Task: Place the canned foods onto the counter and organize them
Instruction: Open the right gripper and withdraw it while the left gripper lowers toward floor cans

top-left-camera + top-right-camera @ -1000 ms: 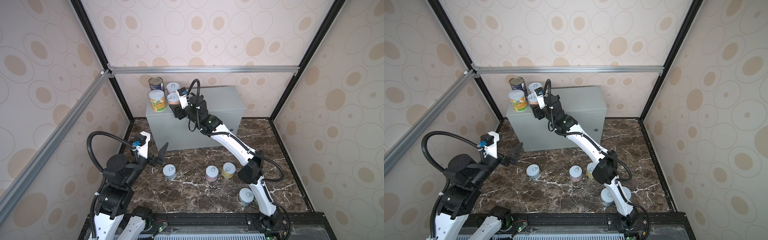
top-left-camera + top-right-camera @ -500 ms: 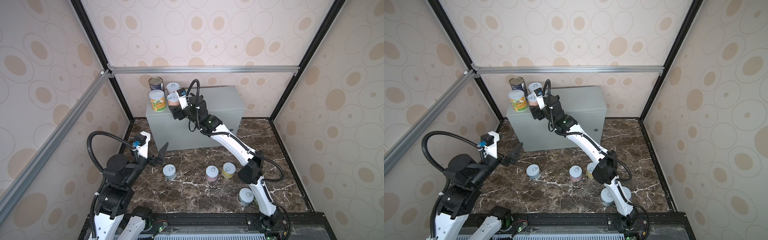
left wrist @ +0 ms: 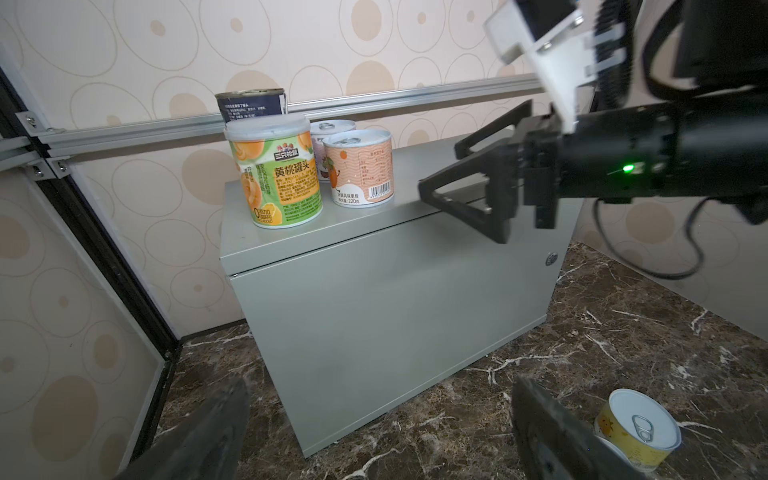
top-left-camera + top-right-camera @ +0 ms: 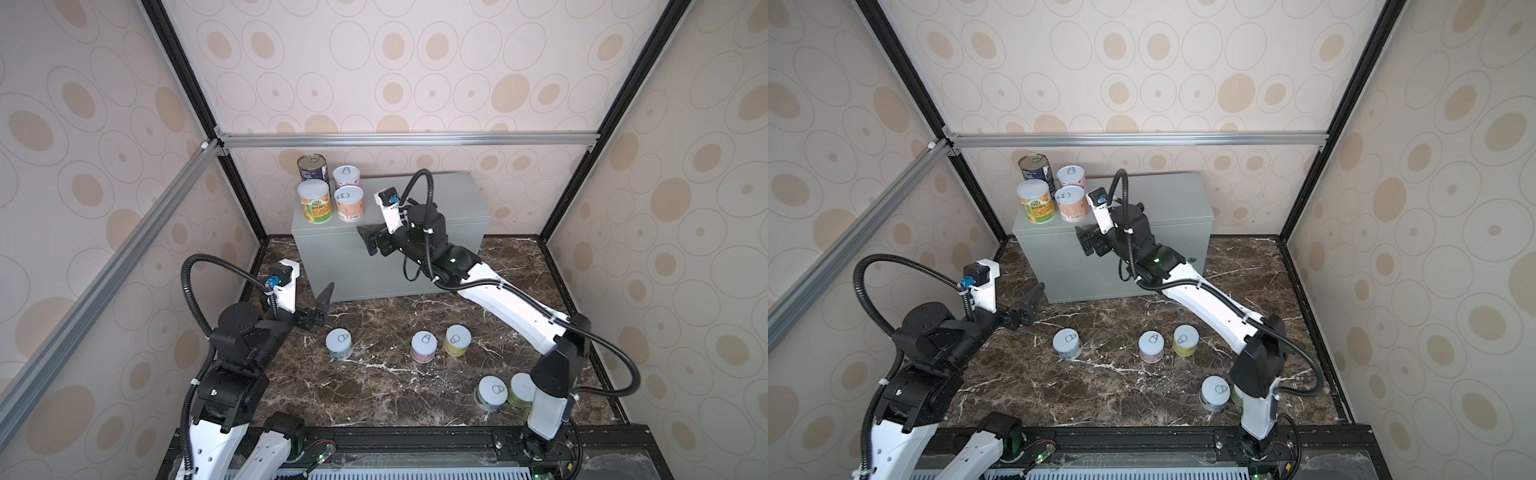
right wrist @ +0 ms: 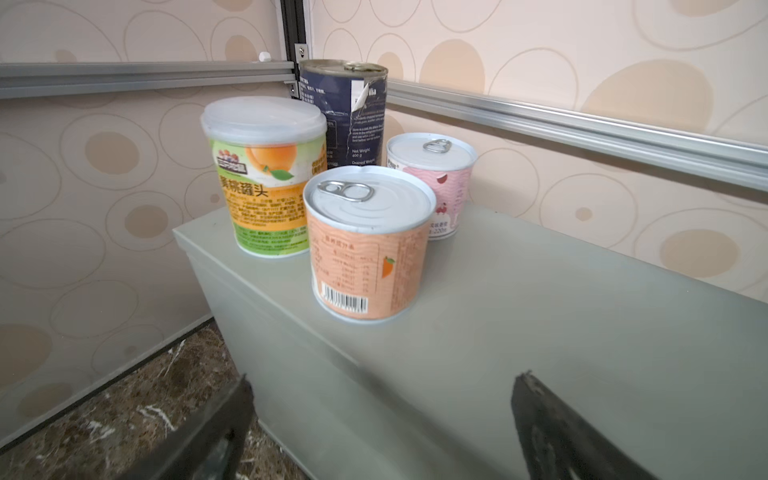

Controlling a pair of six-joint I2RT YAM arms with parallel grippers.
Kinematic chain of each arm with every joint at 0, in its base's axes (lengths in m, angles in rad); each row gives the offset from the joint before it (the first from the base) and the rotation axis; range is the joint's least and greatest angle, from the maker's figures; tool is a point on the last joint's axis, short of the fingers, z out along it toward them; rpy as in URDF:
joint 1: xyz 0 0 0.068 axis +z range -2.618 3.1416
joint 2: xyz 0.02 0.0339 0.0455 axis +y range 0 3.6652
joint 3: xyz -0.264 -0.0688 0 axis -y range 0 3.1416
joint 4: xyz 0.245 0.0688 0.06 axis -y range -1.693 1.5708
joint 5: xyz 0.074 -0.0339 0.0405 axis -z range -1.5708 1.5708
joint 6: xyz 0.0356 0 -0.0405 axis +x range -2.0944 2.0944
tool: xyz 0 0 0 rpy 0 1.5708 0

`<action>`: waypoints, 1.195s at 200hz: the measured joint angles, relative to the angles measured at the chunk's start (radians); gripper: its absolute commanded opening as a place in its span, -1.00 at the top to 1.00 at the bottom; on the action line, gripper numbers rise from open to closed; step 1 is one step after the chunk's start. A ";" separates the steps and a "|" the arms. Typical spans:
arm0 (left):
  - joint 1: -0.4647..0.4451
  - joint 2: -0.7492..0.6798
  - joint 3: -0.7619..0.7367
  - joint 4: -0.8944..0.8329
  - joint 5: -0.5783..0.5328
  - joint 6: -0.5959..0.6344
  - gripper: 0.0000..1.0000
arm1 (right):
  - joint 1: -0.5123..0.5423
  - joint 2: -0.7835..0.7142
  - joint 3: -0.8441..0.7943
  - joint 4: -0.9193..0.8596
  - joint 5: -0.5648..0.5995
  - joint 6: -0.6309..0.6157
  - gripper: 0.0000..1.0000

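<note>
Up on the counter (image 4: 436, 195), in both top views, four cans stand upright in a square at its left end: blue can (image 4: 312, 166) and pink can (image 4: 346, 176) behind, peach can (image 4: 315, 203) and orange can (image 4: 350, 204) in front. The right gripper (image 4: 365, 241) hangs spread and empty just off the front edge, with the orange can ahead of its jaws and apart from them. Five more cans wait upright on the floor (image 4: 374, 395). The white can (image 4: 340, 344) sits near the left gripper (image 4: 324, 305), down and ahead of its jaws, also spread and empty, so that arm looks the nearer. A yellow can (image 4: 1185, 340) and a rose can (image 4: 1151, 347) stand mid-floor, two others by the right arm's base.

From the left wrist, the counter's right stretch is bare, room for a next row beside the orange can (image 3: 359, 172). Its front lip must be cleared from below.

From the right wrist, the fingers (image 5: 552, 428) frame the orange can (image 5: 368, 245) ahead, untouched, with the wall (image 5: 582, 62) close behind the back row.
</note>
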State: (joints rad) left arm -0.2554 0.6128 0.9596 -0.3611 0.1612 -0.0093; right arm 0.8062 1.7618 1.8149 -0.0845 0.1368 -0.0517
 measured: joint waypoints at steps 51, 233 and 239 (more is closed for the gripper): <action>-0.003 -0.013 -0.086 -0.083 -0.006 -0.111 -0.96 | 0.014 -0.388 -0.335 -0.010 0.047 0.011 -0.99; -0.137 0.276 -0.264 -0.183 -0.172 -0.612 -0.96 | 0.045 -0.787 -0.818 -0.103 0.100 0.081 -0.99; -0.143 0.287 -0.272 -0.179 -0.176 -0.623 -0.96 | 0.045 -0.788 -0.820 -0.102 0.100 0.082 -0.99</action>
State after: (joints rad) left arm -0.3981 0.9001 0.6876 -0.5400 -0.0151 -0.6319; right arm 0.8516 0.9737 0.9951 -0.1864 0.2363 0.0299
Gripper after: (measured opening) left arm 0.980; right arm 0.996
